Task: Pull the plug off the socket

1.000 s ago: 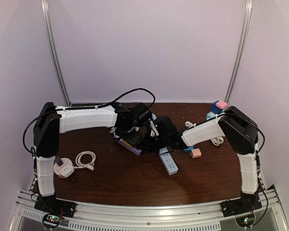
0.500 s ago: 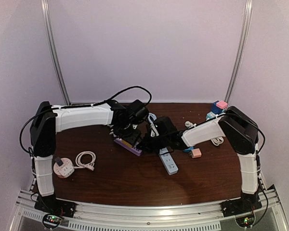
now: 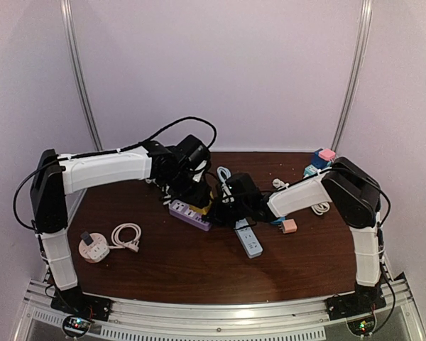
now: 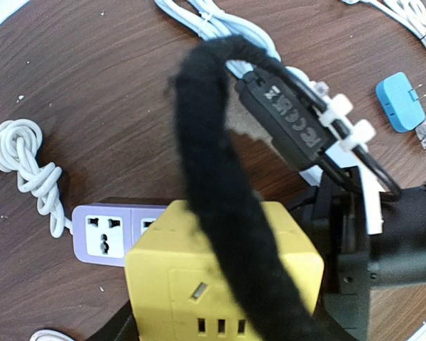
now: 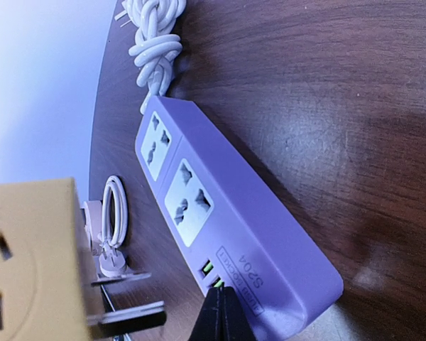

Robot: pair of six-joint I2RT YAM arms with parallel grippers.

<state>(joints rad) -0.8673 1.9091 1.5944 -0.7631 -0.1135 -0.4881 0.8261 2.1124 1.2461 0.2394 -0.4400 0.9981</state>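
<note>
- the dark wooden table (image 3: 184, 270) carries both arms' work at its middle, with a white power strip (image 3: 248, 241) lying just beside the action on the right.
- the purple power strip (image 5: 234, 234) lies flat on the wood, its universal sockets empty in the right wrist view and its white coiled cord (image 5: 155, 42) bunched at the far end.
- the yellow cube adapter (image 4: 170, 284), the plug to be pulled, hangs above the strip's near end. its metal prongs (image 5: 131, 316) show bare and clear of the sockets, so i judge the pull as good as done.
- the left gripper (image 3: 202, 192) is closed around the adapter. its fingers are mostly hidden behind the cube, so how deep the hold is cannot be told.
- the right gripper (image 5: 224, 318) has its fingertips pressed together with nothing between them, bearing down on the strip's end by the usb ports.
- a black sleeved cable (image 4: 213, 156) hangs in front of the left wrist camera.
- risks: a shallow hold could let the heavy cube slip and fall back onto the strip. the narrow closed tips could skid off the strip's rounded end. the hanging cable could snag as the left arm moves away.
</note>
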